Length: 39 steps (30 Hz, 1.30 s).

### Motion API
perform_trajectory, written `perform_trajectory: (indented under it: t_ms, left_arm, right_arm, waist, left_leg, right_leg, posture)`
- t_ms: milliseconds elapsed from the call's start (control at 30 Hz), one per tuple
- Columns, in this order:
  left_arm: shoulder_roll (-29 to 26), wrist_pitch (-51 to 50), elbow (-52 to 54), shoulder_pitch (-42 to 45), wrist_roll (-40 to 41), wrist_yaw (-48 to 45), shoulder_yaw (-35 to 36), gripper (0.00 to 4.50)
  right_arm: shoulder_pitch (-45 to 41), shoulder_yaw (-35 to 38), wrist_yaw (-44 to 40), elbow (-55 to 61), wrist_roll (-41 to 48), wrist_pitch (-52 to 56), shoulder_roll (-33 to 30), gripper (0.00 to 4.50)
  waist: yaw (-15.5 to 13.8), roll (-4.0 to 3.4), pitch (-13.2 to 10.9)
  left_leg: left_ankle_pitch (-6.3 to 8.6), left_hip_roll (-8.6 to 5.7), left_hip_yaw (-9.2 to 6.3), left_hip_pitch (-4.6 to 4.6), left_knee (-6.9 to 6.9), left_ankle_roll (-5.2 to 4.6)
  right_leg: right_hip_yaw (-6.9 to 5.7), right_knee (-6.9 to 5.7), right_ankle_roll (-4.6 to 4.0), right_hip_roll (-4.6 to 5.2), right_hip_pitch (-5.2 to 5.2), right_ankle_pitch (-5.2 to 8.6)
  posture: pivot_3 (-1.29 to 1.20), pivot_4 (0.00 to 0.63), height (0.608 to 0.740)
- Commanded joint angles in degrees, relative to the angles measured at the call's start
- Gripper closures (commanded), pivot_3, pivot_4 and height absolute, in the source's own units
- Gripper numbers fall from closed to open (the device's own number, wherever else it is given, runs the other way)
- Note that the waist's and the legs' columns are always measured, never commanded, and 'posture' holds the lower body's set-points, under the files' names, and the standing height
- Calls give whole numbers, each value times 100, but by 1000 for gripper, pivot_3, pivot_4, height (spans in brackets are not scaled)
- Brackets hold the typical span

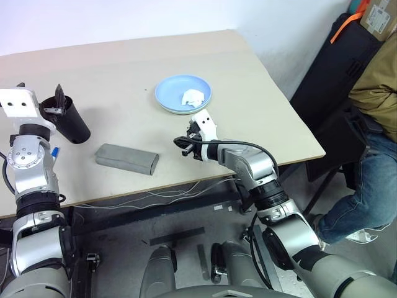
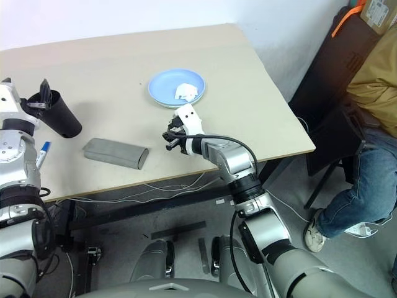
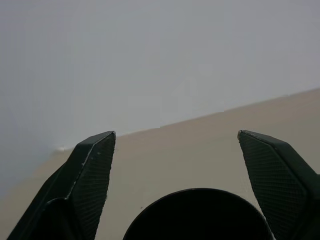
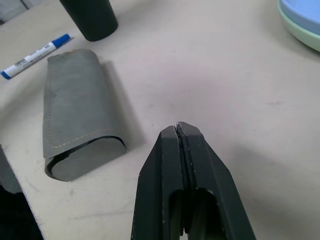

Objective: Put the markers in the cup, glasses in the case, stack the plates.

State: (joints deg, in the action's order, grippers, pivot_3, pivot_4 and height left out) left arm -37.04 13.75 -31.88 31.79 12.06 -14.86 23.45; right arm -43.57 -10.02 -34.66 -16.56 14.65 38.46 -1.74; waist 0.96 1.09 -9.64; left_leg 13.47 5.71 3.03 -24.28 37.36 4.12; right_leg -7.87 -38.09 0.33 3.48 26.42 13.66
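At the left end of the table (image 1: 260, 118), the left gripper (image 3: 175, 165) hangs over the cup (image 1: 71, 121), with its two fingers (image 3: 92, 180) spread wide apart and holding nothing. The left wrist view shows the cup's dark rim directly below the gap between them. The cup stands upright near the left edge of the table. Whether a marker lies inside it cannot be told, since the interior is too dark.

A blue-capped marker (image 4: 32, 52) lies flat on the table near the front left corner, just beside the left end of the case (image 1: 127, 159) and not touching it. The case lies closed on its side near the front edge, between the cup and the right gripper (image 1: 186, 146). One end of it shows a dark opening in the right wrist view.

The right gripper hangs over bare table near the front edge, to the right of the case and apart from it. Its fingers (image 4: 187, 165) are pressed together with nothing between them.

Further back, near the middle of the table, the light blue plate (image 1: 173, 93) rests on the pale green plate (image 4: 300, 37); only the green rim shows beneath it. A crumpled white tissue (image 1: 192, 97) lies in the blue plate.
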Motion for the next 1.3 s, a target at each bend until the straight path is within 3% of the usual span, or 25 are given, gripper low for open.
perform_trajectory:
  t_ms: [33,200,300,367,633,733,900,1033,1200,1300]
  left_arm:
    - [-89,-558,1050,-336,299,-18,212,354]
    - [-238,-1627,2845,-1514,763,-129,660,354]
    - [-271,-2304,3811,-2391,1513,-516,1209,330]
    - [-314,-2604,4188,-2910,1778,-713,1556,325]
    - [-152,-3166,4828,-4034,2182,-890,2286,325]
    - [-156,-3380,4900,-4405,2127,-876,2421,325]
    - [-456,-4702,5137,-4668,2648,-699,2580,325]
    - [-1172,-5588,4957,-4685,2433,-729,2472,325]
    - [-1678,-6253,4246,-4060,2336,-648,2242,325]
    - [-1975,-6499,3752,-3616,2104,-781,1695,325]
  right_arm:
    - [-135,238,-254,393,324,-52,-16,4500]
    - [-249,428,-844,640,780,-115,-137,4500]
    - [-257,423,-1284,880,1050,-161,-227,4318]
    - [-259,354,-1472,948,1081,-227,-287,3880]
    - [-291,-3,-1873,957,818,-815,-415,1163]
    - [-394,-27,-1628,732,630,-993,-338,66]
    - [-530,10,-1439,450,595,-889,-260,28]
    - [-543,-45,-1364,437,570,-819,-224,28]
    - [-512,-70,-1219,493,557,-676,-183,28]
    - [-487,-80,-1155,518,531,-620,-175,28]
  waist:
    - [-2,0,0]
    - [19,-1,-1]
    - [19,-2,-2]
    - [1,-3,-2]
    - [-35,-9,-6]
    - [-29,-9,-6]
    - [-38,-8,-6]
    - [-33,-17,-15]
    - [-31,-25,-20]
    - [-29,-24,-19]
  left_leg:
    - [0,0,0,0,0,0]
    - [0,1,0,2,0,0]
    - [0,3,0,3,-3,0]
    - [0,3,0,8,-5,0]
    - [1,3,-5,15,5,1]
    - [1,3,-3,14,3,1]
    - [1,5,-3,10,-1,1]
    - [1,4,-8,9,-1,1]
    - [1,2,-6,8,-6,2]
    - [1,2,-7,6,-12,2]
  right_leg:
    - [0,0,0,0,0,0]
    - [2,0,0,0,0,0]
    - [3,1,1,-1,1,1]
    - [4,1,14,-1,-1,10]
    - [0,7,17,2,-10,15]
    - [1,9,16,2,-8,15]
    - [2,10,15,-2,-2,16]
    - [-1,11,13,-1,-1,17]
    - [1,14,11,1,3,18]
    - [0,13,7,-2,5,20]
  posture:
    - [0,150,706]
    - [0,150,706]
    - [0,150,706]
    - [0,150,706]
    - [0,150,706]
    - [0,150,706]
    - [0,150,706]
    - [0,150,706]
    - [0,150,706]
    - [0,150,706]
